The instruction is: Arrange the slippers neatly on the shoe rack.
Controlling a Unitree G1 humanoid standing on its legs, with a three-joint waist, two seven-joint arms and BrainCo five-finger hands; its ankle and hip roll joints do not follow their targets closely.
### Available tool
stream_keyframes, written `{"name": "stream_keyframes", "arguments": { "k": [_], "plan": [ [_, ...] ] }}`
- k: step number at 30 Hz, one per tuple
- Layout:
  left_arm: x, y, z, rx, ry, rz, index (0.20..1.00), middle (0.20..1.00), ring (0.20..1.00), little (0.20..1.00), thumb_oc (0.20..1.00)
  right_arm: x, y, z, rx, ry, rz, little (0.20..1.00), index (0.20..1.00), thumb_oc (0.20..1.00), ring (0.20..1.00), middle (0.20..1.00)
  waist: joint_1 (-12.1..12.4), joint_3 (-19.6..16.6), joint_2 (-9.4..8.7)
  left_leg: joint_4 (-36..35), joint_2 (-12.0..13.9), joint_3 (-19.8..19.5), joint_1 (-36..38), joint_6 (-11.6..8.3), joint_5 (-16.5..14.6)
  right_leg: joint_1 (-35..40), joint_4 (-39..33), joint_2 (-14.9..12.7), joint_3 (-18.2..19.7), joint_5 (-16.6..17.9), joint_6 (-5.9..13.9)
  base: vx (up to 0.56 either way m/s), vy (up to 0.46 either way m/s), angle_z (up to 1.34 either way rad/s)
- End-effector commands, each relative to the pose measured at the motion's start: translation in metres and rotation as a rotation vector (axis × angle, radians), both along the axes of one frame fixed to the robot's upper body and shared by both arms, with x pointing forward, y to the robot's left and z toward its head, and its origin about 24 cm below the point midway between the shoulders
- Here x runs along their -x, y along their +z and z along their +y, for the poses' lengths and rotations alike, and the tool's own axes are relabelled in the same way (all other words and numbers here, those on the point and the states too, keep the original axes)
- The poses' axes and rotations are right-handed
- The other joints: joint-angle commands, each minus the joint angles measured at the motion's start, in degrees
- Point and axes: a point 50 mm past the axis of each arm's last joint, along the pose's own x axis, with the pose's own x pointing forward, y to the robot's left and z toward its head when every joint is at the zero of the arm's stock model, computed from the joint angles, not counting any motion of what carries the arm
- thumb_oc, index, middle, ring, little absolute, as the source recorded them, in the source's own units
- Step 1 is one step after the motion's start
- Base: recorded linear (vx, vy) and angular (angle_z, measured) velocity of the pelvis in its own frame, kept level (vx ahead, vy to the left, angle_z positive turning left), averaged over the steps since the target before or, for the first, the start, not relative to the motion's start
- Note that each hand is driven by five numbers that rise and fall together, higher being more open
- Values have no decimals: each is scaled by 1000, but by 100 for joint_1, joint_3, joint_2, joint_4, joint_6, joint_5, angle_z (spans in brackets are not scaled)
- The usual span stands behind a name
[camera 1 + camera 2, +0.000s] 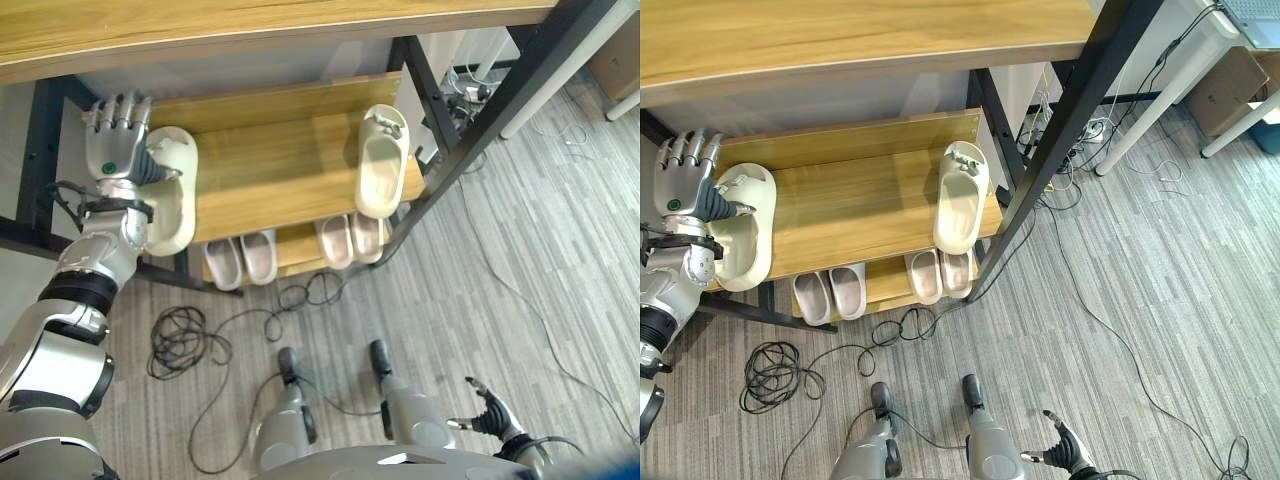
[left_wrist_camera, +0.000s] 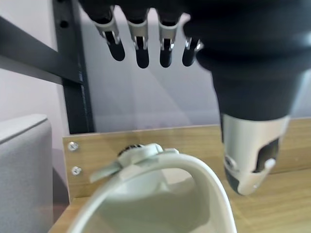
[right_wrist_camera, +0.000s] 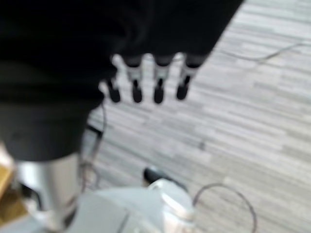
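The left hand [image 1: 117,140] hovers over the toe end of a cream slipper [image 1: 172,205] at the 9 o'clock end of the middle shelf [image 1: 270,165], fingers straight and spread, thumb apart, holding nothing; the left wrist view shows the slipper's strap just under the palm with a gap. The second cream slipper [image 1: 379,160] lies at the 3 o'clock end, well apart from the first, so the pair is not yet together. The main risk looks like the left slipper: its heel overhangs the shelf's front edge toward 6 o'clock, so a careless nudge could tip it to the floor, and the right slipper's heel also sits at the front edge. Two more pairs [image 1: 242,260] sit on the lower shelf. Open room lies in the bare wood between the slippers; the black post [image 1: 45,130] at 9 o'clock and the top board [image 1: 250,30] at 12 o'clock hem the arm. The right hand [image 1: 490,412] hangs relaxed and open at 5 o'clock, over the floor.
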Motion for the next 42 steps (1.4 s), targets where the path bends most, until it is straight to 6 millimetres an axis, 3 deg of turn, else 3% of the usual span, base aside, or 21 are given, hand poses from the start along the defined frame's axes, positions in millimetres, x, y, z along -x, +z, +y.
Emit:
{"name": "stream_keyframes", "arguments": {
  "k": [1,6,7,20,35,36,37,38,40,42],
  "plan": [
    [13,26,18,-21,30,-96,1000,1000,1000,1000,1000,6,4,-2,-25,-15,-16,1000,1000,1000,1000,1000,-34,-222,181,1237,-57,-483,-579,57,-775,-250,1033,-86,-28,-674,363,0,0,0],
    [12,31,19,-56,40,-91,1000,1000,1000,1000,1000,5,4,-3,-25,-16,-19,1000,1000,1000,1000,1000,-32,-198,190,1226,-64,-489,-583,60,-766,-264,1039,-82,-35,-675,357,0,0,0],
    [11,31,17,-72,44,-96,1000,1000,1000,1000,1000,-14,9,-5,1,-12,-72,1000,1000,1000,1000,1000,22,-193,194,1225,-76,-508,-607,66,-762,-270,1029,-86,-53,-672,355,0,0,0],
    [10,38,25,-223,113,-36,1000,1000,1000,1000,1000,-11,-1,-3,13,-53,-36,1000,1000,1000,1000,1000,65,-137,237,1259,-126,-594,-824,88,-751,-406,1021,-112,-133,-624,360,0,1,1],
    [1,32,12,-237,77,-12,1000,1000,1000,1000,1000,-23,2,-2,20,-48,-68,1000,1000,1000,1000,1000,76,-22,266,1285,-174,-643,-1007,96,-719,-598,1099,-129,-175,-608,346,2,1,3],
    [0,29,12,-233,77,-4,878,878,878,878,878,-24,2,-2,21,-50,-71,1000,1000,1000,1000,1000,78,-14,269,1295,-177,-641,-1019,95,-719,-604,1105,-126,-175,-611,342,0,0,0],
    [0,27,12,-231,77,2,570,570,570,570,570,-24,3,-2,24,-49,-73,1000,1000,1000,1000,1000,76,-5,271,1296,-177,-642,-1025,94,-718,-619,1114,-125,-171,-613,340,0,0,0],
    [0,24,11,-232,75,14,401,401,401,401,401,-25,3,-3,27,-49,-76,1000,1000,1000,1000,1000,77,-2,277,1292,-177,-634,-1039,92,-709,-647,1121,-125,-174,-609,337,0,0,0],
    [-1,22,11,-233,75,20,363,363,363,363,363,-25,3,-3,28,-50,-78,1000,1000,1000,1000,1000,77,1,282,1285,-179,-631,-1047,92,-704,-664,1119,-126,-178,-603,334,0,0,0],
    [-2,21,10,-235,78,29,401,401,401,401,401,-26,3,-3,28,-51,-83,1000,1000,1000,1000,1000,74,16,293,1280,-175,-638,-1070,88,-691,-688,1117,-127,-179,-599,332,0,0,0]
  ]
}}
